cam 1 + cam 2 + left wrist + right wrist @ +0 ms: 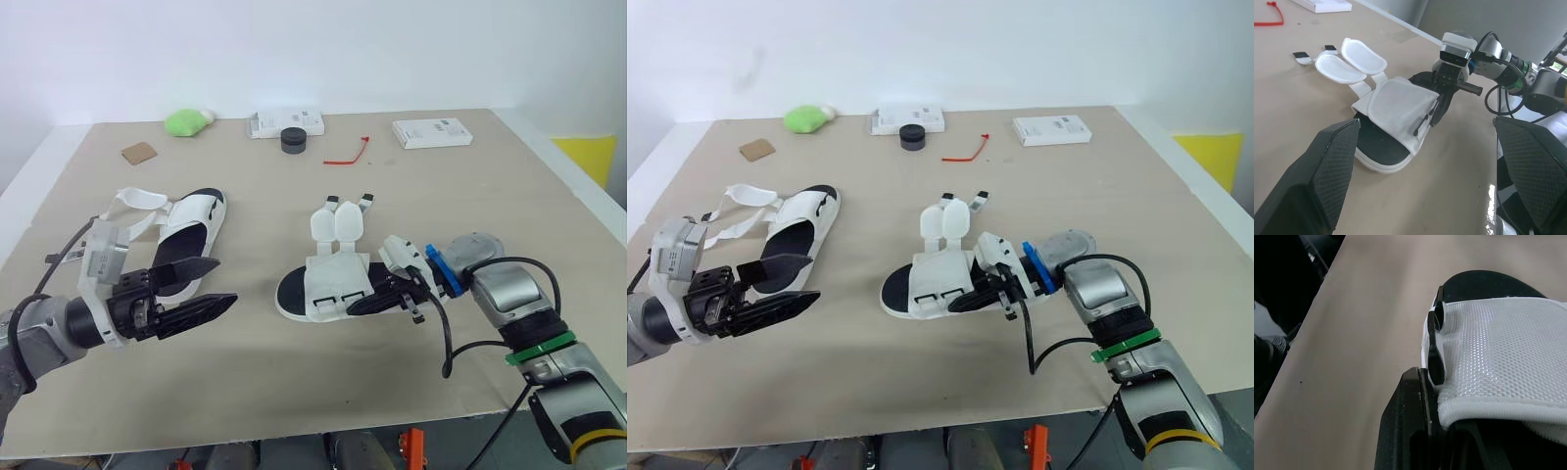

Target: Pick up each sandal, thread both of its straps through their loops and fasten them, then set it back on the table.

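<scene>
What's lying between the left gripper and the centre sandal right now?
Nothing: only bare table separates the open left gripper from the centre sandal, seen in the left eye view.

A beige counter (294, 382) with white edging stands against a plain white wall (313, 49); a yellow patch (588, 157) shows beyond its right edge.

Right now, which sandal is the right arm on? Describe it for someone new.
On the tan table, look near the middle, nearer than the red cord. The middle sandal has the right gripper at its edge and two rounded white strap tabs splayed toward the far side; the sandal at the left lies untouched.
</scene>
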Robot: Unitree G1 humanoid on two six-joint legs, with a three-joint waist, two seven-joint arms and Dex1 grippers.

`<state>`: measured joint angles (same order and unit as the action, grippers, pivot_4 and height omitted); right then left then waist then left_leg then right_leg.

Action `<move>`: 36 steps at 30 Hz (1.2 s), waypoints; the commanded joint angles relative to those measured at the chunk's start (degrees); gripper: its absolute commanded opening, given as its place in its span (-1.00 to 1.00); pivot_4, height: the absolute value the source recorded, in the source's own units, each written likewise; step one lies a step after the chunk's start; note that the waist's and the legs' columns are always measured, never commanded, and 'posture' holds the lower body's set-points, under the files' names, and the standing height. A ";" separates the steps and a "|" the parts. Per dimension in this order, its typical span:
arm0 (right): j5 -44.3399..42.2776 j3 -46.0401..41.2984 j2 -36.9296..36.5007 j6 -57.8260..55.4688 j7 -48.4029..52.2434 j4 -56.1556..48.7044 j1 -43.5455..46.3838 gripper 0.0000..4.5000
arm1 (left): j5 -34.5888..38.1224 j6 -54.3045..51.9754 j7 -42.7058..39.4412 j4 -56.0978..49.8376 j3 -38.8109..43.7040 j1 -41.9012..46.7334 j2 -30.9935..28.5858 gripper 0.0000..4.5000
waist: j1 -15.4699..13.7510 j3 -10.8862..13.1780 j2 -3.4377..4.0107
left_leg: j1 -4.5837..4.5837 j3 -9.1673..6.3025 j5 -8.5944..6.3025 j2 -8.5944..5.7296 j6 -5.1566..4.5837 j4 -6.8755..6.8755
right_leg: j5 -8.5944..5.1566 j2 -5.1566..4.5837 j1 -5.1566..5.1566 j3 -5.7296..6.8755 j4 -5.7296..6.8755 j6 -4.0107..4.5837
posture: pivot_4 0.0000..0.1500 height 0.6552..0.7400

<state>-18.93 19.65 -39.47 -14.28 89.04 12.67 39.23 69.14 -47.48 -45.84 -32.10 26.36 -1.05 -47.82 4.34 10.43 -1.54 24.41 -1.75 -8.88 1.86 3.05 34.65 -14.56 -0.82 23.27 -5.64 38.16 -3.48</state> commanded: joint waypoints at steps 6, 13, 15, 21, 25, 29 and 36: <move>-1.47 -2.07 0.08 -0.71 1.28 -3.36 -1.73 -0.99 | -15.88 7.09 -2.51 1.73 -13.23 5.99 0.68 1.00 | -0.11 0.00 -0.01 | -0.01 0.00 0.01 -0.01 0.02 0.00 | -0.08 0.01 -0.01 0.00 0.00 0.20 | 1.00 1.00; -1.53 -2.99 0.17 -2.57 -0.67 -7.37 -4.86 -0.99 | -28.15 14.91 -7.98 8.89 -25.44 13.26 4.16 1.00 | -0.15 -0.01 -0.01 | 0.01 -0.01 0.00 -0.01 0.01 -0.01 | 0.03 0.04 -0.01 -0.02 0.00 -0.06 | 1.00 1.00; -1.46 -3.42 0.15 -3.07 -1.60 -8.59 -5.82 -0.99 | -32.88 18.65 -8.27 14.21 -27.72 16.47 5.70 1.00 | -0.22 -0.01 -0.01 | 0.00 -0.03 0.00 0.00 0.01 -0.02 | 0.02 0.08 0.00 0.00 0.01 -0.03 | 1.00 1.00; -1.26 -3.58 0.26 -4.05 -3.13 -11.35 -7.80 -0.99 | -38.27 23.26 -14.31 19.33 -33.06 19.97 7.80 1.00 | -0.26 -0.02 -0.04 | 0.03 -0.01 0.01 0.01 0.01 0.03 | 0.06 0.09 -0.01 -0.06 0.01 -0.07 | 1.00 1.00; -1.51 -3.73 0.42 -4.80 -3.79 -12.17 -8.14 -1.00 | -41.68 26.74 -17.53 23.93 -35.17 22.28 9.13 0.20 | -0.26 -0.02 -0.04 | 0.02 -0.05 0.00 0.03 0.01 0.02 | 0.05 0.11 -0.01 -0.01 0.02 -0.06 | 1.00 1.00; -1.67 -3.81 0.56 -5.35 -4.44 -13.04 -8.36 -1.00 | -44.53 30.12 -21.13 28.18 -36.88 24.42 9.70 -0.67 | -0.27 -0.02 -0.05 | 0.02 -0.08 0.02 0.04 0.00 0.05 | 0.09 0.15 -0.02 0.00 0.04 -0.03 | 1.00 1.00; -1.76 -3.92 0.66 -5.80 -4.90 -13.64 -8.43 -1.00 | -47.65 32.96 -24.34 34.68 -38.20 28.17 12.41 -0.96 | -0.25 -0.02 -0.05 | 0.03 -0.08 0.01 0.06 0.00 0.10 | 0.10 0.17 -0.02 0.00 0.06 -0.05 | 1.00 1.00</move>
<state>-19.51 16.97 -38.90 -19.89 83.96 1.40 30.93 22.14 -15.68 -69.32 2.64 -11.49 25.94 -35.99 4.08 10.41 -1.59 24.44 -1.84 -8.87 1.92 3.05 34.76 -14.46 -0.65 23.25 -5.63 38.22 -3.53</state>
